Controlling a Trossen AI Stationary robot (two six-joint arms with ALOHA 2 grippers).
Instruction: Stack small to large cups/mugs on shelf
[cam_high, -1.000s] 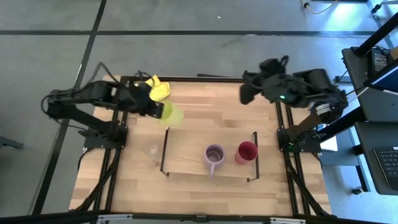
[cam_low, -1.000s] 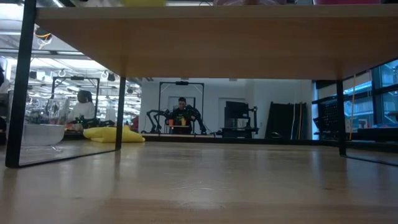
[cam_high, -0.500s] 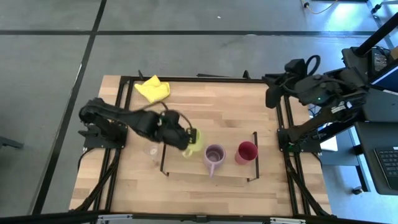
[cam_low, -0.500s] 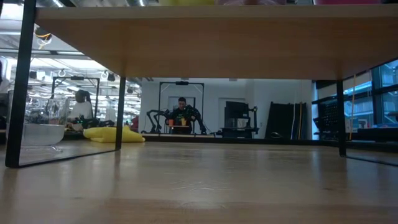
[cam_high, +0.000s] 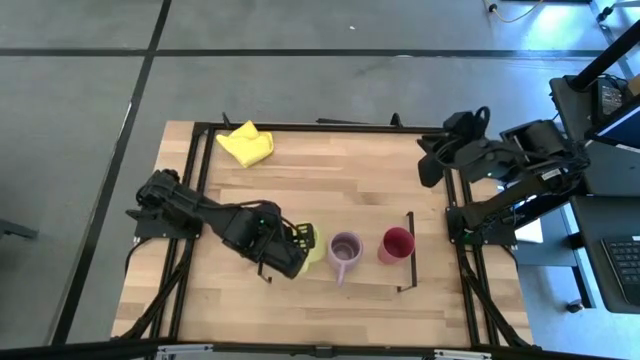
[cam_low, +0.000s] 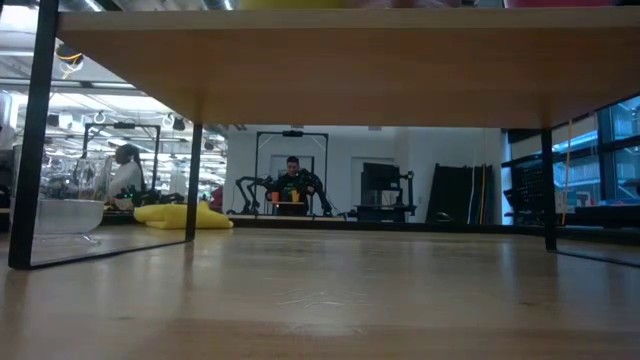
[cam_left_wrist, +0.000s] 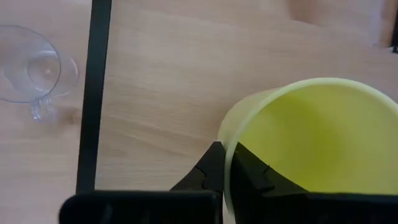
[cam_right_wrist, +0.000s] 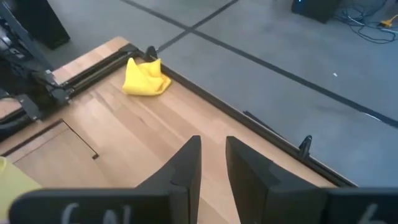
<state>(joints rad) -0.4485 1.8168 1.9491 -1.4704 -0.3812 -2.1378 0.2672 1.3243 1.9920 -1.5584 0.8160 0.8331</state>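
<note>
**Yellow-green mug held at the shelf's left end**

In the high view's lower centre, the left gripper (cam_high: 297, 243) pinches the yellow-green mug (cam_high: 311, 241) by its rim over the shelf (cam_high: 375, 272), left of the purple mug (cam_high: 345, 247) and red cup (cam_high: 396, 244). The right gripper (cam_high: 428, 165), fingers slightly spread and empty, hovers at upper right above the table's back right corner.

High view: straight down over the whole table (cam_high: 330, 170) and both arms. Low view: level at tabletop height, beneath the shelf (cam_low: 320, 60), facing the room behind. Left wrist view: close above the yellow-green mug (cam_left_wrist: 311, 143) and clear glass (cam_left_wrist: 31, 68). Right wrist view: farther back, across the table toward the yellow cloth (cam_right_wrist: 145, 78) (shared with high and low views).
</note>
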